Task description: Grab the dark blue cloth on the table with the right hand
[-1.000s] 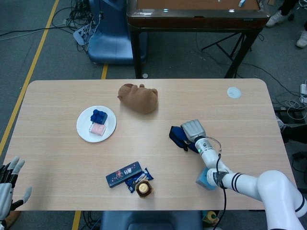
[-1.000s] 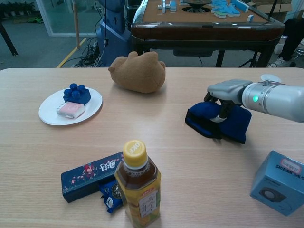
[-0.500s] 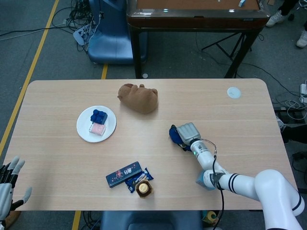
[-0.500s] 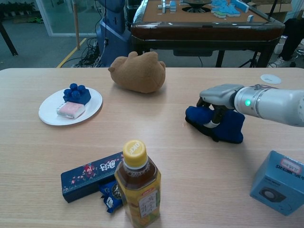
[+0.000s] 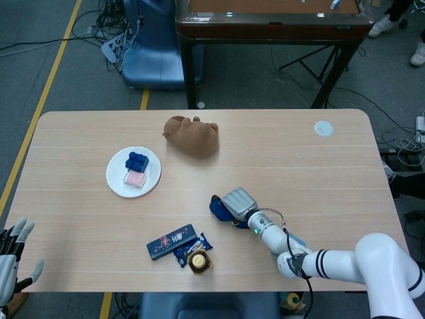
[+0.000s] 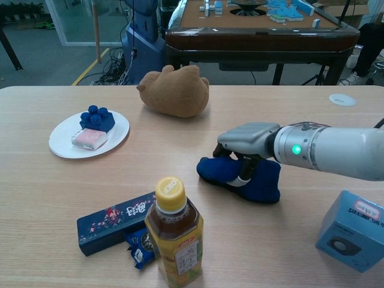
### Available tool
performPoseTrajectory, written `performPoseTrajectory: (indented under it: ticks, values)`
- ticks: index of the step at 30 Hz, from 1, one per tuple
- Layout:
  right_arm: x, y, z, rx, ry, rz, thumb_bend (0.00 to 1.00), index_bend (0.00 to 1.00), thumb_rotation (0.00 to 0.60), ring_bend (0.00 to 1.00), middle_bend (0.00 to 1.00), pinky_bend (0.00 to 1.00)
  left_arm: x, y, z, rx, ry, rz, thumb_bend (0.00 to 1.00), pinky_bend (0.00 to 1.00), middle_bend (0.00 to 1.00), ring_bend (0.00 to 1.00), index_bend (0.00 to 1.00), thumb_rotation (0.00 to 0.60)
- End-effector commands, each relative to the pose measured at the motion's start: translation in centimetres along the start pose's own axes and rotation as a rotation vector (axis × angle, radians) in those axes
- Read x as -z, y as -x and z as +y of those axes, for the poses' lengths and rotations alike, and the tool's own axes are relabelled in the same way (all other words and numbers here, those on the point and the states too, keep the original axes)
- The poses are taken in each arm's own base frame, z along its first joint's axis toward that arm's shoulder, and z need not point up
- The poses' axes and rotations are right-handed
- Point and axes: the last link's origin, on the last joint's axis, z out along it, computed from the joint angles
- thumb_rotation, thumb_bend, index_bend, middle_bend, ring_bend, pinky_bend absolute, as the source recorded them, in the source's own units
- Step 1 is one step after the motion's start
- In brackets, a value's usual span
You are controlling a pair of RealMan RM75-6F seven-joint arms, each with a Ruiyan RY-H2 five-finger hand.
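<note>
Dark blue cloth (image 6: 240,175); brown plush (image 6: 174,90); white plate (image 6: 66,144)

Bright, even indoor light; soft shadows.

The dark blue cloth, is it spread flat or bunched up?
Bunched up. The cloth sits as a thick lump on the table, with the right robot hand gripping its top.

print on the bottle cap (image 6: 170,188) and blue snack box (image 6: 116,222) is unreadable.
</note>
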Motion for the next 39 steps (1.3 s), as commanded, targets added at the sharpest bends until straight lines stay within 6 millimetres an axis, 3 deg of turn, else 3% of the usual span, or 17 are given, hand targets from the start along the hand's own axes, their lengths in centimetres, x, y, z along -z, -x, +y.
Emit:
performPoseTrajectory:
  ticks: [1, 9, 16, 21, 25, 33, 36, 37, 39]
  values:
    - [-0.4, 0.0, 0.6, 0.008, 0.024, -0.002, 0.49, 0.71, 0.6, 0.66, 0.59, 0.79, 0.0, 0.0, 0.0, 0.001, -0.001, -0.001, 0.33, 0.02, 0.0, 0.0, 0.08, 0.6]
    - [-2.1, 0.4, 4.1, 0.018, 0.172, -0.015, 0.49, 0.71, 0.6, 0.66, 0.59, 0.79, 0.2, -0.1, -0.3, 0.001, -0.01, 0.002, 0.33, 0.02, 0.0, 0.0, 0.08, 0.6]
    - [-1.9, -0.2, 8.4, -0.003, 0.321, -0.005, 0.49, 0.71, 0.6, 0.66, 0.59, 0.79, 0.1, 0.1, -0.3, 0.004, -0.007, -0.004, 0.33, 0.02, 0.0, 0.0, 0.08, 0.6]
    - [-0.2, -1.9, 11.2, -0.064, 0.389, 0.05, 0.49, 0.71, 0.6, 0.66, 0.59, 0.79, 0.1, 0.1, -0.3, 0.009, -0.005, 0.0, 0.33, 0.02, 0.0, 0.0, 0.08, 0.6]
    - [2.2, -2.9, 13.3, -0.125, 0.415, 0.101, 0.49, 0.71, 0.6, 0.66, 0.59, 0.79, 0.2, -0.1, -0.5, 0.011, -0.008, 0.005, 0.33, 0.02, 0.0, 0.0, 0.08, 0.6]
    - [4.8, -2.4, 16.8, -0.133, 0.495, 0.114, 0.49, 0.71, 0.6, 0.64, 0.58, 0.79, 0.1, 0.0, -0.2, 0.015, 0.003, 0.005, 0.33, 0.02, 0.0, 0.0, 0.08, 0.6]
    - [5.1, -1.9, 17.5, -0.158, 0.507, 0.095, 0.49, 0.61, 0.6, 0.54, 0.48, 0.67, 0.1, 0.0, -0.1, 0.012, 0.006, 0.006, 0.33, 0.02, 0.0, 0.0, 0.08, 0.6]
    - [5.2, -1.6, 17.7, -0.159, 0.509, 0.087, 0.47, 0.53, 0.6, 0.49, 0.43, 0.61, 0.1, 0.0, -0.1, 0.012, 0.006, 0.007, 0.33, 0.02, 0.0, 0.0, 0.08, 0.6]
    - [5.2, -1.4, 17.9, -0.164, 0.51, 0.081, 0.4, 0.28, 0.6, 0.31, 0.26, 0.45, 0.1, 0.0, -0.1, 0.011, 0.006, 0.007, 0.33, 0.02, 0.0, 0.0, 0.08, 0.6]
